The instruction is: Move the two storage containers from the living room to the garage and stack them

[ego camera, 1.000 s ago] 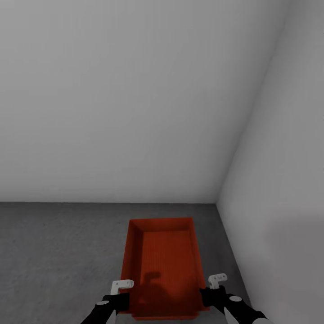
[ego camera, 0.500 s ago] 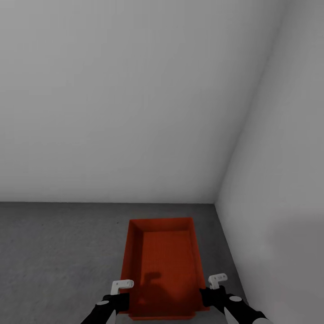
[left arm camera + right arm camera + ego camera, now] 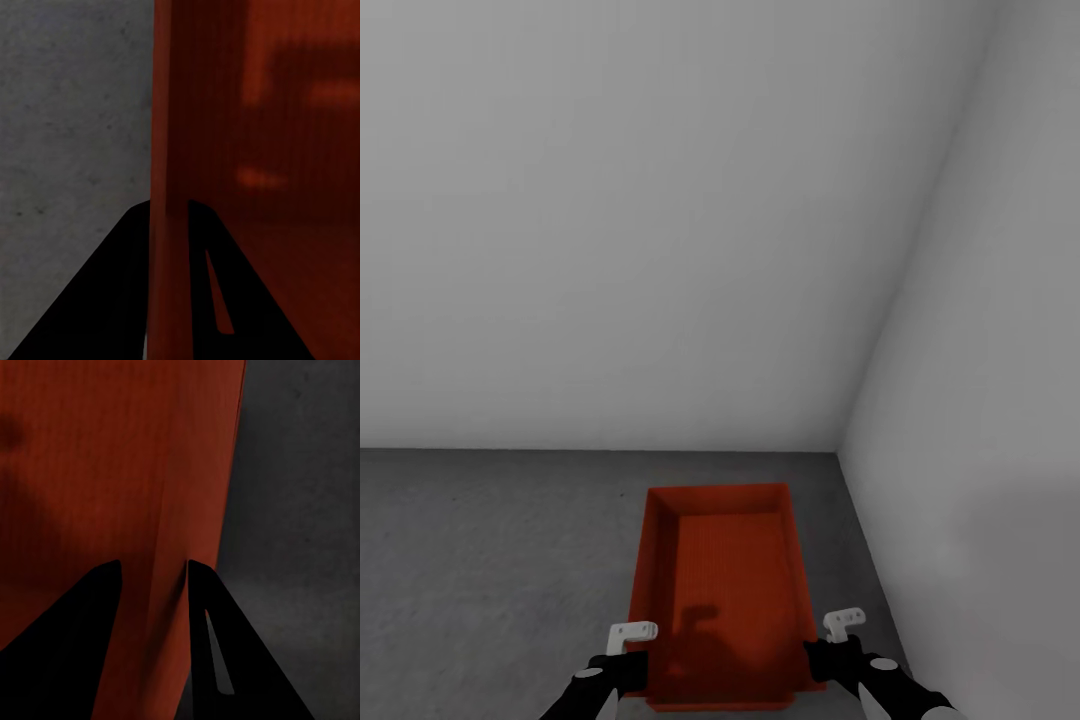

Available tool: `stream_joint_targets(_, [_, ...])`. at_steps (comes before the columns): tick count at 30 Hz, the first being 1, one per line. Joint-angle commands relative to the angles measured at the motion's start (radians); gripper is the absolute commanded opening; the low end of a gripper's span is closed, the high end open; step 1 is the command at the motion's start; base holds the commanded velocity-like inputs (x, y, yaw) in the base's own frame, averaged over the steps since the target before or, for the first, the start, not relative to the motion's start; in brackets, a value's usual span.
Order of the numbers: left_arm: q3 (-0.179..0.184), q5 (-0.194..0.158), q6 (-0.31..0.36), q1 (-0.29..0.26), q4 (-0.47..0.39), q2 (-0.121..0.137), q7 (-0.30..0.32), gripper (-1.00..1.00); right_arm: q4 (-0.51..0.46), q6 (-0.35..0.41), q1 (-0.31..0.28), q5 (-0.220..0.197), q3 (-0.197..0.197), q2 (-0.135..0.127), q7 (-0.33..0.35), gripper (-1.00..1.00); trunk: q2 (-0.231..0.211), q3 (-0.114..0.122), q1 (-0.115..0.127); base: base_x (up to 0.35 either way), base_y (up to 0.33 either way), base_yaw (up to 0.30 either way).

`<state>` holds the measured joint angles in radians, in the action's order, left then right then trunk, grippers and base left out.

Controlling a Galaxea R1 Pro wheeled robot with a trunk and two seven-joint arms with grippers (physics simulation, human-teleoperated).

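Orange-red ribbed storage container [image 3: 725, 590], unlabelled, near the garage corner over speckled grey concrete floor [image 3: 480, 560], pale grey walls [image 3: 660, 220] behind. Left gripper [image 3: 628, 655] and right gripper [image 3: 830, 645] fingers each clamp a side wall.

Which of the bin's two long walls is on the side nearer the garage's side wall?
The wall pinched by the right gripper. That side of the storage container faces the side wall; the left gripper holds the opposite one.
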<state>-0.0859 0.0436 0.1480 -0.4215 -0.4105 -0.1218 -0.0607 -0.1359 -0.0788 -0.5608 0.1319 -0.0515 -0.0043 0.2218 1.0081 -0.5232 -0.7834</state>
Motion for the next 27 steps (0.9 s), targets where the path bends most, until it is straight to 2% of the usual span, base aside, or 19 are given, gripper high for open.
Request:
stream_joint_targets(1, [-0.015, 0.004, 0.007, 0.0, -0.001, 0.007, -0.002, -1.0, -0.002, -0.006, -0.001, -0.004, 0.015, 0.0, 0.012, -1.0, 0.008, -0.004, -0.004, 0.0, 0.0, 0.0])
stream_joint_targets(16, [-0.015, 0.004, 0.005, 0.0, -0.001, 0.007, -0.002, -1.0, -0.002, -0.006, -0.001, -0.004, 0.015, 0.0, 0.012, -1.0, 0.113, -0.051, -0.061, 0.0, 0.0, 0.0])
stream_joint_targets(27, [-0.015, 0.004, 0.005, 0.0, -0.001, 0.007, -0.002, -1.0, -0.002, -0.006, -0.001, -0.005, 0.015, 0.0, 0.011, -1.0, 0.113, -0.051, -0.061, 0.0, 0.0, 0.0])
